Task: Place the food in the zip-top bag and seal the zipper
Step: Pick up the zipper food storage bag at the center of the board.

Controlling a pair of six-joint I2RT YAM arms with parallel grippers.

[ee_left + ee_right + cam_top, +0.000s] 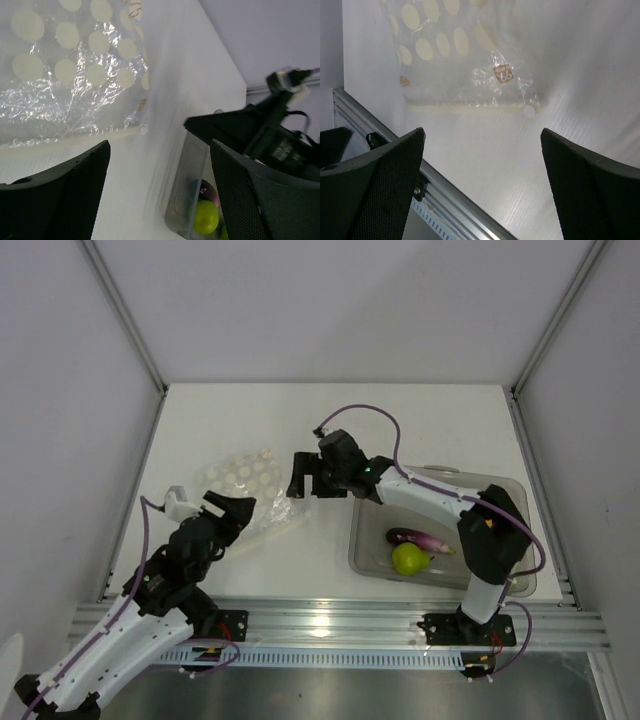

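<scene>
Checking the left gripper (236, 508) first: released, spread wide, gripping nothing. Moving well left of the grey tub (370, 525), over the near corner of the zip-top bag (240, 478). From its wrist camera, dark fingers (65, 190) far apart with white table (130, 200) and part of the tub in between and the bag's edge just beyond the tips. Not touching the plastic but hanging well above.

Turning to the right gripper (308, 483): likewise fully spread and empty-handed. Hanging just left of the tub's far-left corner, between tub and bag, apart from the tub. From its wrist camera, broad fingers (380, 185) framing bare table, bag edge ahead.

Finding the bag flat and crinkled, well left of the tub, pale round dots across it. Tracing the zipper (470, 108) as a thin pale strip along the edge nearest both sets of fingertips, ending in a small round tab (529, 111). Cannot tell whether pressed shut.

Spotting, inside the tub's left half, a purple eggplant (418, 538) lying crosswise and a yellow-green pear (408, 559) touching it on the near side.

Noting room: broad bare table beyond the tub up to the back wall; only a narrow lane left of the tub, taken by the right gripper; aluminium rail (330, 618) just on the tub's near side; right forearm (425, 495) slanting over the tub's far-left rim.
</scene>
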